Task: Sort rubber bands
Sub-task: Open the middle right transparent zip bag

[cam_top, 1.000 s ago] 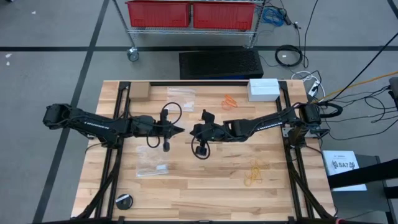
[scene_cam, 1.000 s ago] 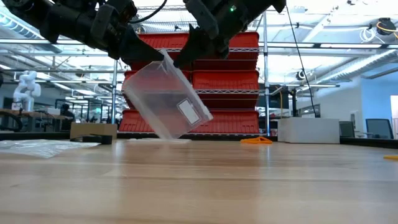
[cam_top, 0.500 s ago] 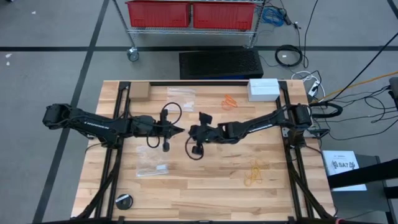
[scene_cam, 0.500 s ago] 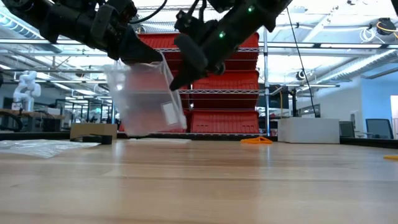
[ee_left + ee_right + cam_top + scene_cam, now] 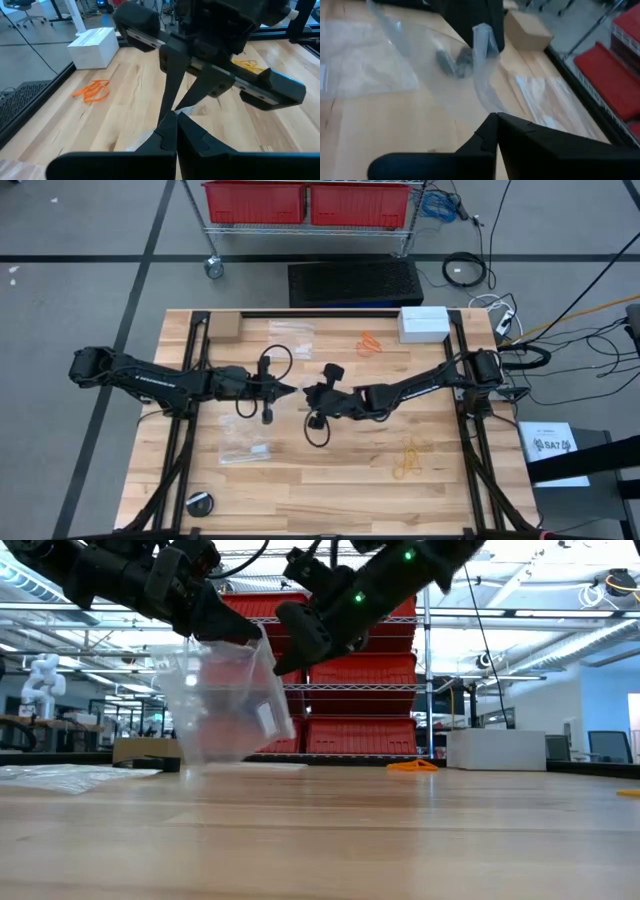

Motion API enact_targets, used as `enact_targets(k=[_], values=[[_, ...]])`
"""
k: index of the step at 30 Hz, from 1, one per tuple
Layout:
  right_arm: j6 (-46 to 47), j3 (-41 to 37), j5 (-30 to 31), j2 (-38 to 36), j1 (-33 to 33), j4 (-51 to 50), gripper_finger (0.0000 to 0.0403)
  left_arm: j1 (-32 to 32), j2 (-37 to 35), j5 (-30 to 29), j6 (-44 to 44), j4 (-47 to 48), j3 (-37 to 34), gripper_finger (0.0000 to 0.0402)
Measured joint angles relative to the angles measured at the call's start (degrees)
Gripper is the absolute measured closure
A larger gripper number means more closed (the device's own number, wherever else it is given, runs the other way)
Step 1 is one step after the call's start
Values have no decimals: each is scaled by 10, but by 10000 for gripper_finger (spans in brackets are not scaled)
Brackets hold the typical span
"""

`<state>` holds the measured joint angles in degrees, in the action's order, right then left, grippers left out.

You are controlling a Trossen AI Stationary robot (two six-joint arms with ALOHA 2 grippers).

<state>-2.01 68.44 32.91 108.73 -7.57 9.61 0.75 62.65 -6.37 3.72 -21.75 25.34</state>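
A clear plastic bag [image 5: 225, 705] hangs above the table's middle between both grippers. My left gripper [image 5: 291, 390] is shut on its top edge, and my right gripper [image 5: 308, 394] is shut but empty beside the bag. Dark lumps [image 5: 454, 60] show through the bag's film; I cannot tell what they are. Orange rubber bands [image 5: 370, 343] lie on the table near the far edge. Pale yellow-tan bands [image 5: 410, 458] lie on the table toward the near right. My left gripper pinches the bag's top edge [image 5: 186, 108] between its two fingers, coming level from the table's left. The bag hangs below, lifted clear of the table. My right gripper points at the bag from the table's right, slanting slightly down, close beside the left fingertips [image 5: 240, 632]. The film hangs slack below.
Two more clear bags lie flat, one near left [image 5: 245, 445] and one toward the far edge [image 5: 290, 330]. A white box [image 5: 424, 322] and a cardboard block [image 5: 223, 328] sit at the far edge. A black round object [image 5: 200, 503] is at the near left corner.
My right gripper has moved a little toward the table's left and near edge and has turned at the wrist. The bag, tilted with its bottom toward the right a second ago, has swung leftward and now hangs nearly upright. The left gripper has kept still.
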Motion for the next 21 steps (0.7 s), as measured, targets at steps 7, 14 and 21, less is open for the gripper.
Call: enact_targets(k=[7,14,21], values=[[-36,-68,6,0,-6,176,403,0,0,0,0,0,0,402],[-1,-87,-31,-1,1,161,393,0,0,-3,0,-2,0,402],[43,-87,-45,-1,9,151,316,0,0,-3,-1,-3,0,402]])
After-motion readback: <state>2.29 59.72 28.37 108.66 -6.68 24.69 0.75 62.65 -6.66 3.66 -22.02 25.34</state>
